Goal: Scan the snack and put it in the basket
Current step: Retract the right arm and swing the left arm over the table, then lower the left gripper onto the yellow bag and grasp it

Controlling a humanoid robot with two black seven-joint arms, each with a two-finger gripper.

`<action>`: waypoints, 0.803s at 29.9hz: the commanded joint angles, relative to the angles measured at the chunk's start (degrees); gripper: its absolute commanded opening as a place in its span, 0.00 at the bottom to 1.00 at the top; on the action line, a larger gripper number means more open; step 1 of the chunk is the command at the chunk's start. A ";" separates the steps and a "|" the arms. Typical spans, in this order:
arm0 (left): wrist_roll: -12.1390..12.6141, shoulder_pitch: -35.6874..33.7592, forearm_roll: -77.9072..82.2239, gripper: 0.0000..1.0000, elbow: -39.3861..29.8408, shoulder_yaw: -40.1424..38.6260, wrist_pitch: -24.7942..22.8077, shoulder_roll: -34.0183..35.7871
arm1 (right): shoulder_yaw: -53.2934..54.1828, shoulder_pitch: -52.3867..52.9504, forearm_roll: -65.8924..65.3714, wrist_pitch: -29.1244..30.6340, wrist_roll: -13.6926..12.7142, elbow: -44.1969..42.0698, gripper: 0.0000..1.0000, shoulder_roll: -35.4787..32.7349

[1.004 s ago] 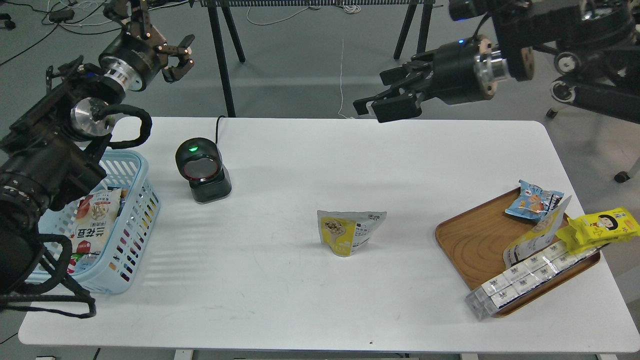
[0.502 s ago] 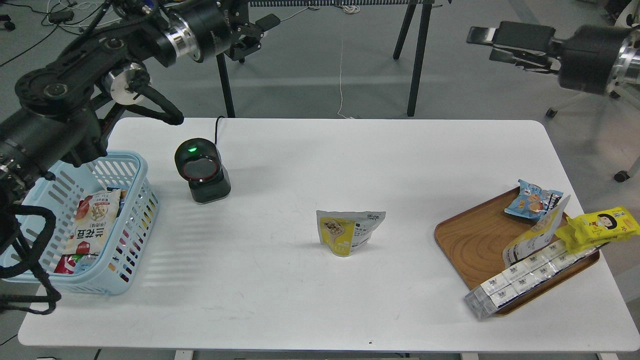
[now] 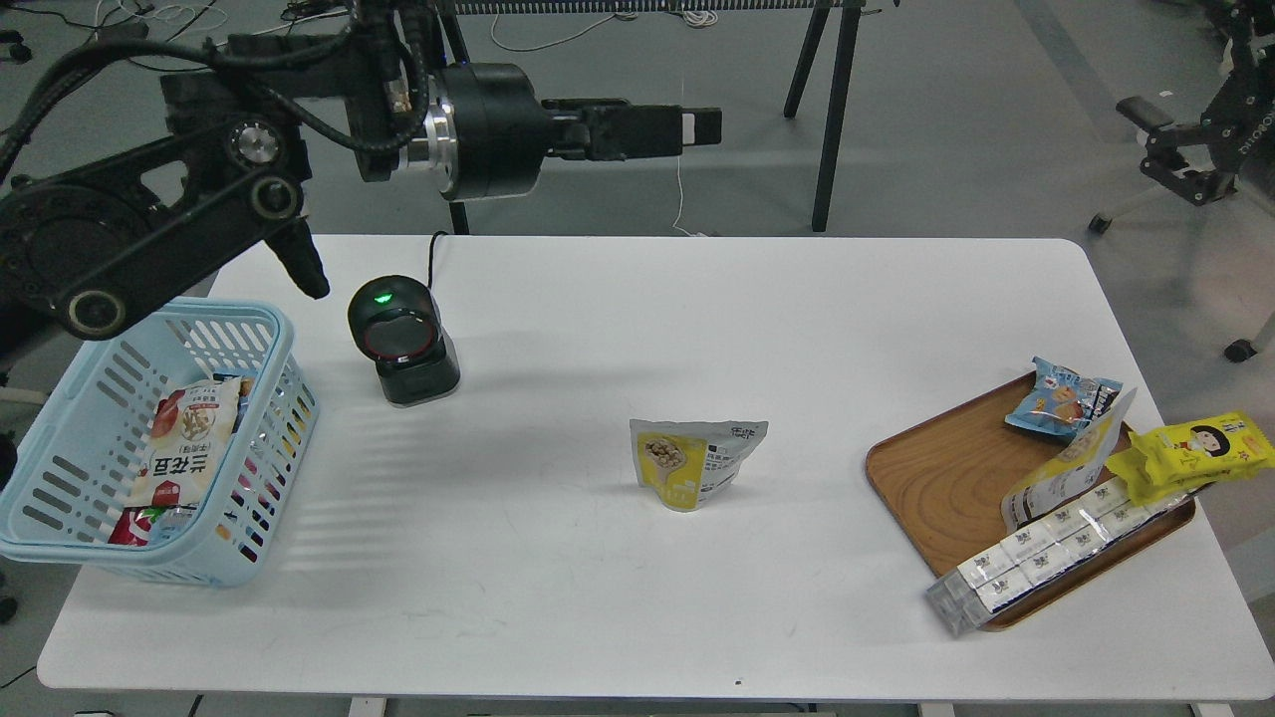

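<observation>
A yellow and white snack pouch [image 3: 697,463] stands upright in the middle of the white table [image 3: 637,597]. The black barcode scanner [image 3: 402,339], green light on, stands at the back left. The light blue basket [image 3: 261,321] sits at the left edge and holds a few snack packs [image 3: 189,438]. My left arm reaches across the back of the table, and its gripper [image 3: 697,127] points right, high above and behind the pouch; its fingers overlap side-on, so I cannot tell their gap. My right gripper is still in view at the far right, beyond the table.
A wooden tray [image 3: 941,488] at the right holds a blue snack bag [image 3: 1062,398], a yellow pack [image 3: 1195,453], a white pouch and a long silver multipack [image 3: 1046,553]. The scanner's cable runs off the back edge. Black stand legs [image 3: 825,110] rise behind the table.
My left arm has swung right across the back of the table, its gripper now pointing right. My right arm has pulled back to the top right edge of the view. The pouch, the scanner and the basket have not moved.
</observation>
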 commanded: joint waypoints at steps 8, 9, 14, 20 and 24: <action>-2.32 -1.98 27.63 0.92 -3.70 10.10 0.01 -9.37 | 17.18 -21.32 16.65 1.12 0.00 -10.89 0.99 11.88; -2.85 -2.68 29.92 0.92 -3.70 11.85 0.01 -10.24 | 19.65 -23.52 16.65 1.12 0.00 -10.63 0.99 12.68; -5.92 -6.82 42.75 0.86 -2.91 23.28 0.01 -12.54 | 29.06 -31.26 16.47 1.12 0.00 -8.70 0.99 15.23; -8.22 -5.94 44.46 0.78 1.21 29.35 0.01 -15.26 | 30.83 -32.24 16.21 1.12 0.00 -6.93 0.99 15.50; -8.22 -5.59 44.46 0.64 4.56 30.24 0.01 -15.97 | 31.80 -32.24 16.12 1.12 0.00 -6.50 0.99 15.41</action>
